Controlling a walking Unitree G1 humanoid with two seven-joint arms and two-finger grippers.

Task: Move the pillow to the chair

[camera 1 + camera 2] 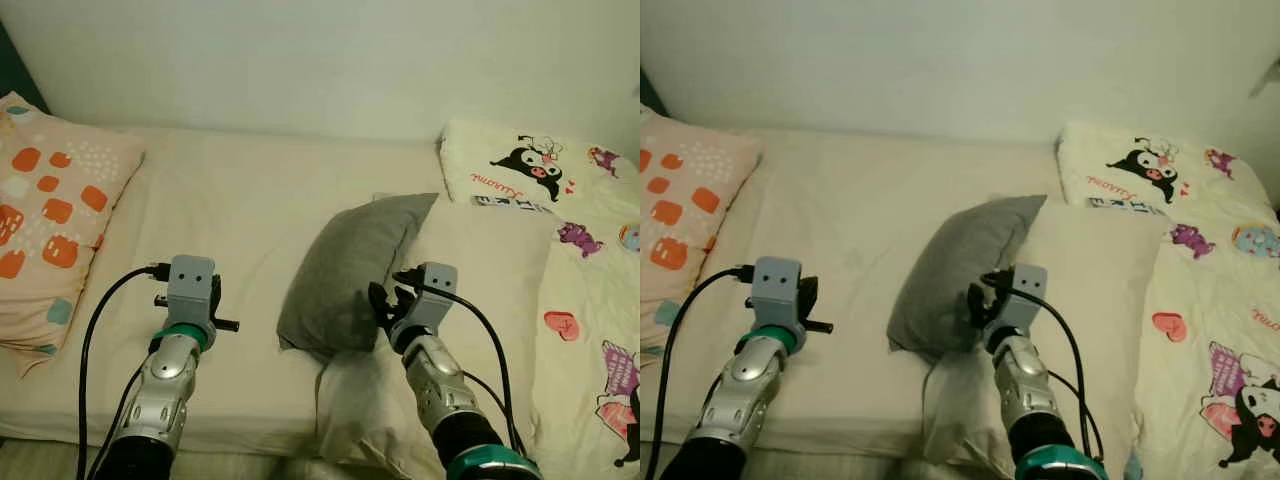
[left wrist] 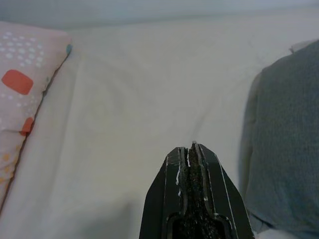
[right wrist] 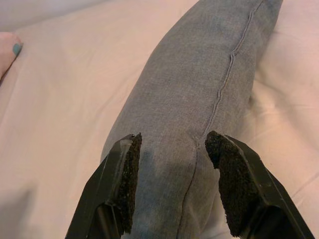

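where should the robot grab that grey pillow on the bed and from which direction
Probably at the near end of the grey pillow, pinching across its seamed edge. The pillow stands tilted on its side, leaning on a white pillow, so that narrow ridge faces the robot. The open right hand already straddles it from the near side.

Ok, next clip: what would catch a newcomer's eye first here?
The grey pillow propped mid-bed, with the right gripper open astride its near end. Then the cartoon-print blanket on the robot's right and the orange-patterned pillow on its left, near the shut left gripper.
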